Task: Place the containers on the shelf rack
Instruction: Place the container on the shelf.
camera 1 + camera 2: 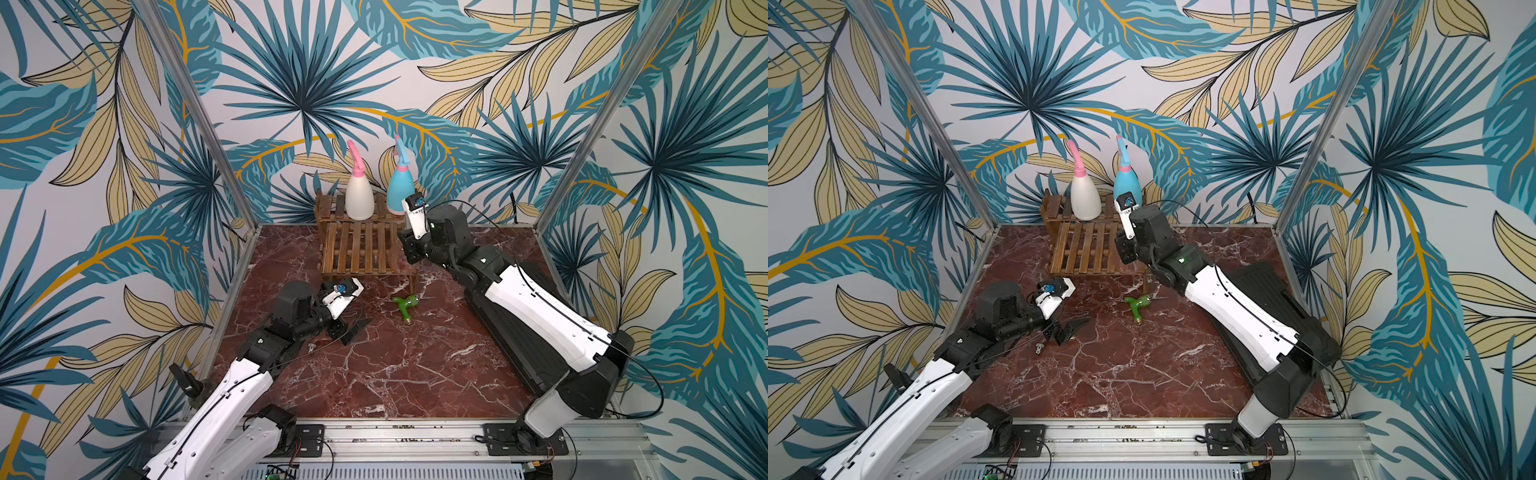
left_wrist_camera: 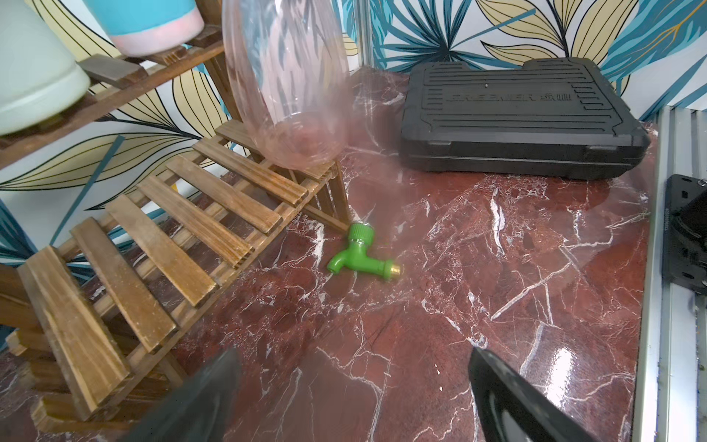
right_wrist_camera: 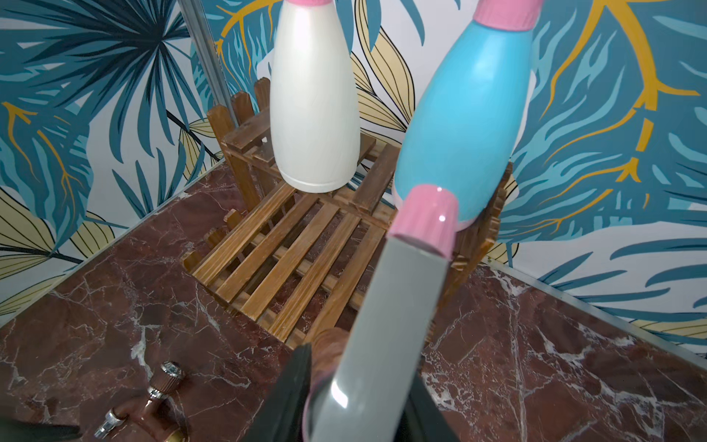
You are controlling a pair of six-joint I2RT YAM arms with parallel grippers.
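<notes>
Okay, both top views: cream-white pear-shaped plastic spray bottle [image 1: 359, 199] and light blue bottle [image 1: 397, 191] upright on top tier of brown wooden slatted shelf rack [image 1: 357, 249]; left gripper [image 1: 356, 331] spread wide in front of rack. Left wrist: clear pinkish bottle [image 2: 290, 84] over rack's lower tier. Right wrist: right gripper [image 3: 355, 390] clenched on that bottle

I see the shelf rack [image 2: 160, 248] as bare brown wood, matt and rough-grained along its slats, on a table [image 2: 459, 306] with a polished red marble look that throws glare. The cream-white bottle [image 3: 313, 107] has smooth, pearly plastic, the light blue bottle [image 3: 463, 114] a glossier plastic, and the clear pinkish bottle [image 2: 287, 76] is see-through, faintly rippled plastic. The black case [image 2: 516, 114] looks like matt ridged plastic, the green fitting [image 2: 359, 256] shiny plastic with a brass-coloured tip.
</notes>
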